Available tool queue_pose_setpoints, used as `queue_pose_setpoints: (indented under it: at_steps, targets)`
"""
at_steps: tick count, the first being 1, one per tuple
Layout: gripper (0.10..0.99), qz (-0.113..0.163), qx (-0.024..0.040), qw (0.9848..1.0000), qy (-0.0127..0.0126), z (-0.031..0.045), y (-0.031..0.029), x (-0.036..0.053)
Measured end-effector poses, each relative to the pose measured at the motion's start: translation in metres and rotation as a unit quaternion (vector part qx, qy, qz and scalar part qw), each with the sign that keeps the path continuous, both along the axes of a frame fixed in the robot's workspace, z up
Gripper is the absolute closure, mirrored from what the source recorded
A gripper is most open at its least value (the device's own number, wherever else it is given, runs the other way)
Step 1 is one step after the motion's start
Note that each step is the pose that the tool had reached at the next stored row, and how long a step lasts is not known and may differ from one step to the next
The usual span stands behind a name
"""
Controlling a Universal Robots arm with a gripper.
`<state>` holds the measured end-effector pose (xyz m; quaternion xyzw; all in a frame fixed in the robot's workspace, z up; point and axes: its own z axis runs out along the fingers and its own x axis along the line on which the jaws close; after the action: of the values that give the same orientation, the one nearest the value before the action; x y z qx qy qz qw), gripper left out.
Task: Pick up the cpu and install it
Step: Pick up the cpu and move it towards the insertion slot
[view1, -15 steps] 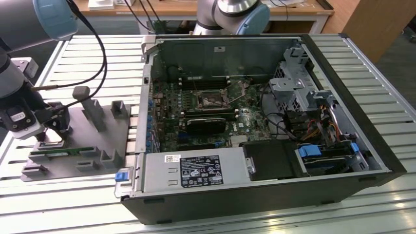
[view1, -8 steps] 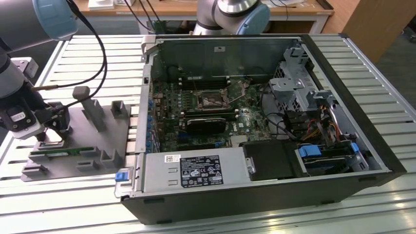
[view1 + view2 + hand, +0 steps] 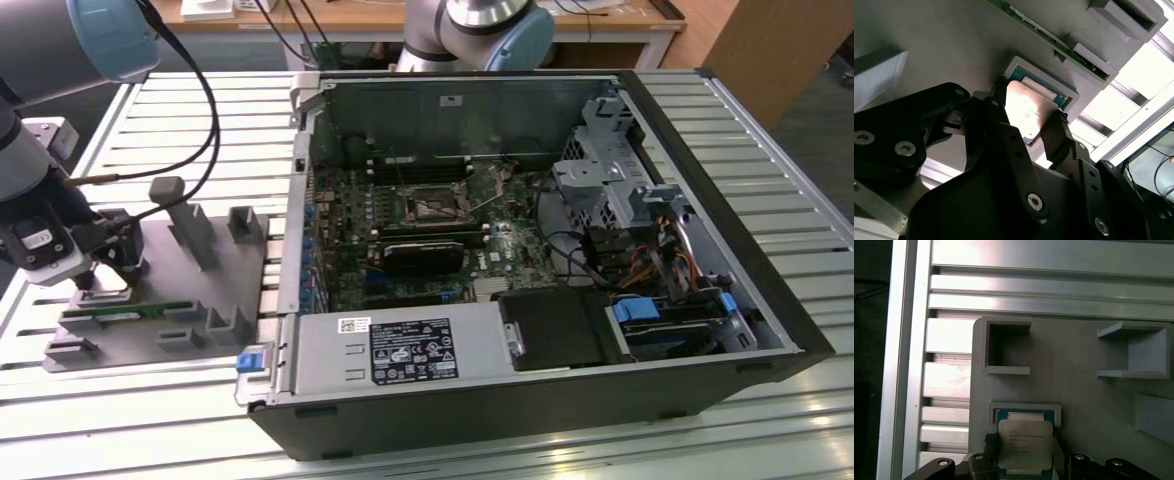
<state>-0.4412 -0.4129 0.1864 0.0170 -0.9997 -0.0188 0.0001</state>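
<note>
The cpu [image 3: 1025,447] shows smooth, glossy metal — the tray [image 3: 1079,405] matt grey plastic, the table [image 3: 1054,260] ribbed metal.

Open computer case [image 3: 534,425] laid on slatted aluminium table [image 3: 694,445]; motherboard [image 3: 400,240] exposed inside, square socket [image 3: 437,207] seen near its middle. Grey fixture tray [image 3: 167,285] set just beside case, on exterior view's left. Green memory stick [image 3: 127,312] laid along tray's near edge. Gripper [image 3: 107,283] positioned low over tray's outer end.
</note>
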Motion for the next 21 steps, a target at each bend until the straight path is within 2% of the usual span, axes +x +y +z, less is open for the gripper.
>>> queue_pose_setpoints:
  at_steps: [11, 21]
  targets:
    - [0.557, 0.0, 0.0, 1.0, -0.0002, 0.002, 0.0001, 0.0]
    - [0.557, 0.0, 0.0, 1.0, -0.0001, 0.0107, 0.0001, 0.0]
